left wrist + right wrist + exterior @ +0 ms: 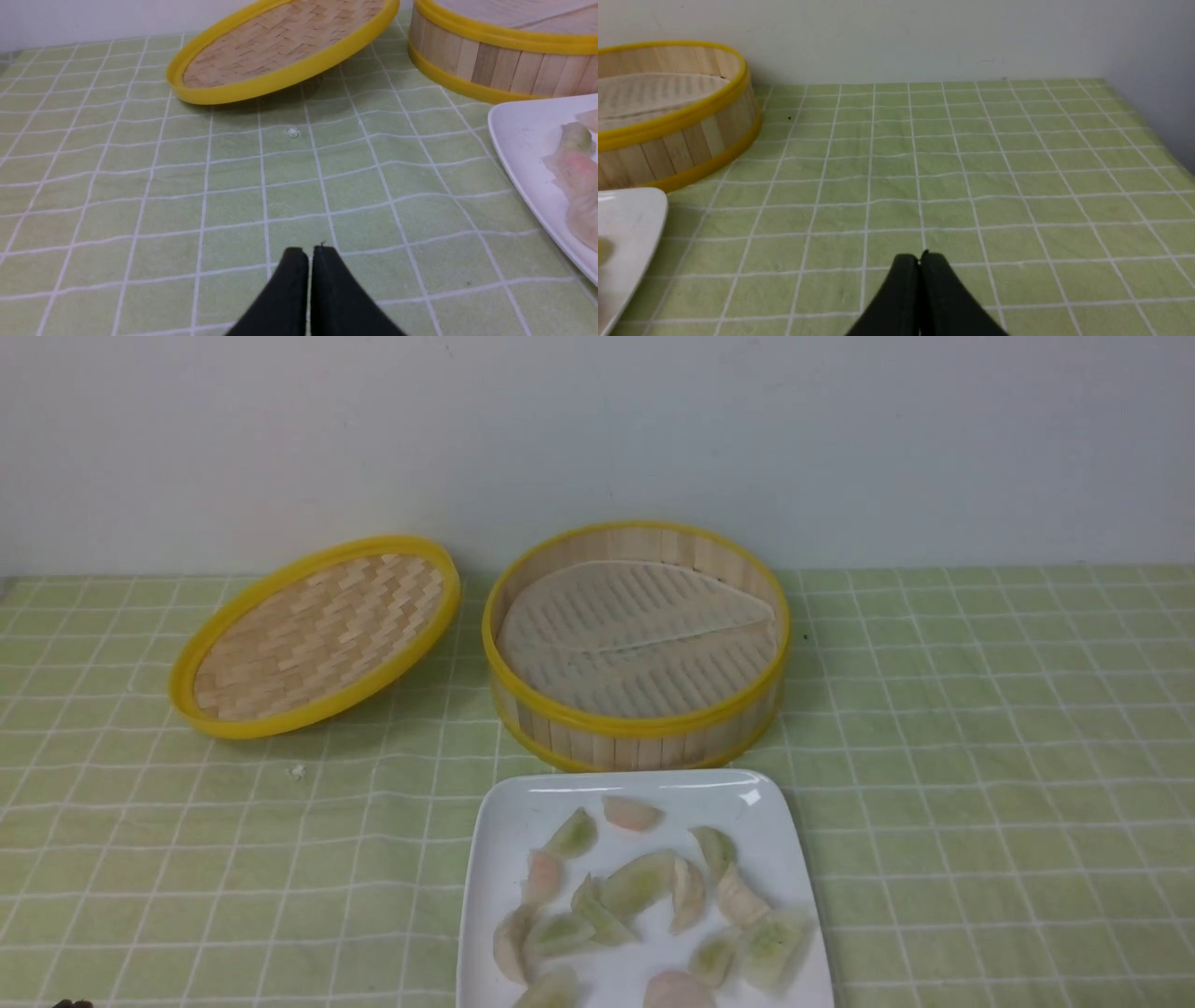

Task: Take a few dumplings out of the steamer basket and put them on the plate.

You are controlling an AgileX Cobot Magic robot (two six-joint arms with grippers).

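Observation:
The steamer basket stands at the table's middle, holding only its whitish liner sheet; no dumpling shows inside. Several pale green, pinkish and beige dumplings lie on the white square plate just in front of the basket. The basket and plate also show in the left wrist view, and in the right wrist view the basket and plate. My left gripper is shut and empty over bare cloth left of the plate. My right gripper is shut and empty over cloth right of the plate. Neither gripper shows in the front view.
The shallow woven-bamboo lid with a yellow rim leans tilted left of the basket; it also shows in the left wrist view. A small white crumb lies on the green checked tablecloth in front of the lid. A wall stands behind.

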